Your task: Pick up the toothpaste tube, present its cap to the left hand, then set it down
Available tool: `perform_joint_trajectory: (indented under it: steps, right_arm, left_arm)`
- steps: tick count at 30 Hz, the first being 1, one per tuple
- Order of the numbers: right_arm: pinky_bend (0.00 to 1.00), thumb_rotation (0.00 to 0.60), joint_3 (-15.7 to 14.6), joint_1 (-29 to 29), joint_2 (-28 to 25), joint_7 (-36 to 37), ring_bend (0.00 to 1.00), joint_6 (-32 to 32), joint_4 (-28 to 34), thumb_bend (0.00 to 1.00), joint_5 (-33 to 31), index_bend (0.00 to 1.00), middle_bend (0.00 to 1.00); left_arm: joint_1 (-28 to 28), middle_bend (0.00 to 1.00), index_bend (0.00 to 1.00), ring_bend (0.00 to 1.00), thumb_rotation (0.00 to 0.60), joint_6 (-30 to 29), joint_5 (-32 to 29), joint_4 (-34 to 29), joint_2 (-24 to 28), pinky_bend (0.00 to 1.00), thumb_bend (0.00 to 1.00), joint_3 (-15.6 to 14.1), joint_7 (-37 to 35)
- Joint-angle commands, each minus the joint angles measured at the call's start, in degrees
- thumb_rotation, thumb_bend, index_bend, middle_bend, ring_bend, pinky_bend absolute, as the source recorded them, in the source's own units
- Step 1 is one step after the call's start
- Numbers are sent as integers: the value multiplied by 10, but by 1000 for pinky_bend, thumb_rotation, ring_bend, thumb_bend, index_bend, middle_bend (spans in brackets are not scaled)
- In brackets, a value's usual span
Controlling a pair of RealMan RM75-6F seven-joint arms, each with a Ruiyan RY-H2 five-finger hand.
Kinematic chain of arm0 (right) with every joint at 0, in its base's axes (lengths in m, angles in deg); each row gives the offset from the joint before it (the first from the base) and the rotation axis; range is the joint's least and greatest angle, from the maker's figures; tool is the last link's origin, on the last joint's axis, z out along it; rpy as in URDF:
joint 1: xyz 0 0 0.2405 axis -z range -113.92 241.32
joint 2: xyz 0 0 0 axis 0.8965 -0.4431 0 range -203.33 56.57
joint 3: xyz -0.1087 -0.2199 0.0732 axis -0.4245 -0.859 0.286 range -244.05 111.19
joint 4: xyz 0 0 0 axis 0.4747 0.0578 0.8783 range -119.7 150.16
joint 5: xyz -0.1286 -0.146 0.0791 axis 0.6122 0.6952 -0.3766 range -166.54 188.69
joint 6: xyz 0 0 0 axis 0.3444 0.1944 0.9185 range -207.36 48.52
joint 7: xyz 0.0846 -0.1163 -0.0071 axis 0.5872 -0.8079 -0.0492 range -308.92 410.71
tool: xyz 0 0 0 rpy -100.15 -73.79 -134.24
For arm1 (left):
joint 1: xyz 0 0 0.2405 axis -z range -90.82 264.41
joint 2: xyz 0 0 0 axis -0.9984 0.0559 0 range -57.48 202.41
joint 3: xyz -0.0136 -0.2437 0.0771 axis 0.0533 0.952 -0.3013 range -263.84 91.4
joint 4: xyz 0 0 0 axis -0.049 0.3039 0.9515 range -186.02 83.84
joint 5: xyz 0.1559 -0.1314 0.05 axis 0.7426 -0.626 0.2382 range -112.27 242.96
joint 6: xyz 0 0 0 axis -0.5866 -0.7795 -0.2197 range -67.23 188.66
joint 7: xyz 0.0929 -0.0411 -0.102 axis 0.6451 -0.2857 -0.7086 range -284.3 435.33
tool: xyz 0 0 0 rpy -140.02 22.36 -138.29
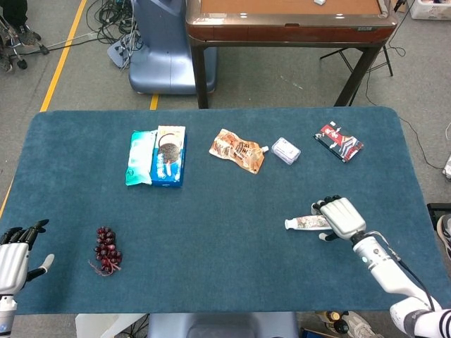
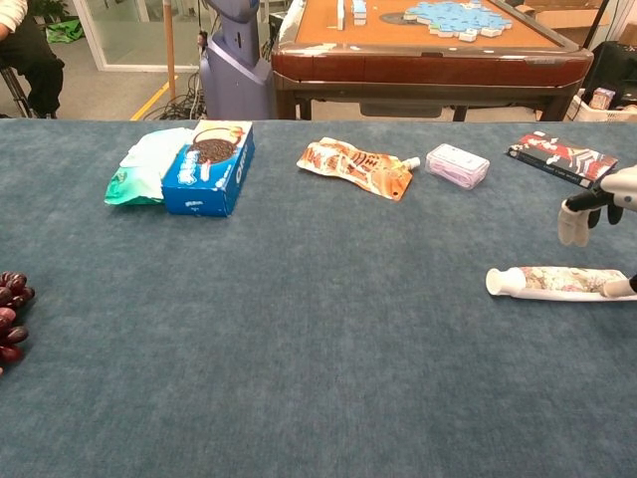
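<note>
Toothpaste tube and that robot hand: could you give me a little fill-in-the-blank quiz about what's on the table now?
1. The toothpaste tube lies flat with its cap pointing toward the robot's ____ side.
2. The right robot hand hovers over the tube's ____ end.
3. The bunch of ____ lies nearest the left robot hand.
4. The cookie box lies touching a ____ packet.

Missing words: left; tail; grapes; green

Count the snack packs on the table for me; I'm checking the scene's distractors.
3, along the far side: a teal pouch far left, a blue cookie box touching it, and an orange spouted pouch toward the middle. None seems hidden.
</note>
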Motion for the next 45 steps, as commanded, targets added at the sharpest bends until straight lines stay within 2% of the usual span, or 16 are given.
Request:
perform_joint_trajectory:
  steps: [1, 14, 28, 37, 40, 45]
  right_arm:
    - [335, 600, -3, -12, 19, -2, 324, 13, -22, 96, -7, 403, 426]
    - [335, 600, -4, -39, 78, -1, 324, 35, -92, 98, -27, 425, 444]
    - [335, 600, -9, -56, 95, -20, 328, 48, -101, 174, -43, 468, 476]
    - [335, 600, -14, -60, 86, -36, 342, 57, -94, 317, -56, 512, 507]
    - [335, 600, -16, -64, 81, -38, 362, 64, -86, 422, -59, 539, 529]
    - [341, 600, -16, -78, 65, -49, 392, 89, -61, 675, -71, 560, 552]
  left_arm:
    - [-1, 319, 182, 318, 600, 0, 0, 2, 0, 167, 227, 0, -2]
    - [-3, 319, 182, 318, 600, 3, -4, 11, -4, 168, 227, 2, -11]
    - [-6, 319, 182, 318, 600, 5, -7, 21, -6, 164, 226, 3, -25]
    - [-7, 319, 182, 318, 600, 3, -6, 26, -5, 163, 227, 5, -33]
    - [-7, 319, 182, 318, 600, 3, -4, 25, -5, 163, 227, 4, -35]
    - [-6, 319, 181, 318, 600, 2, 2, 20, -1, 163, 226, 4, -37]
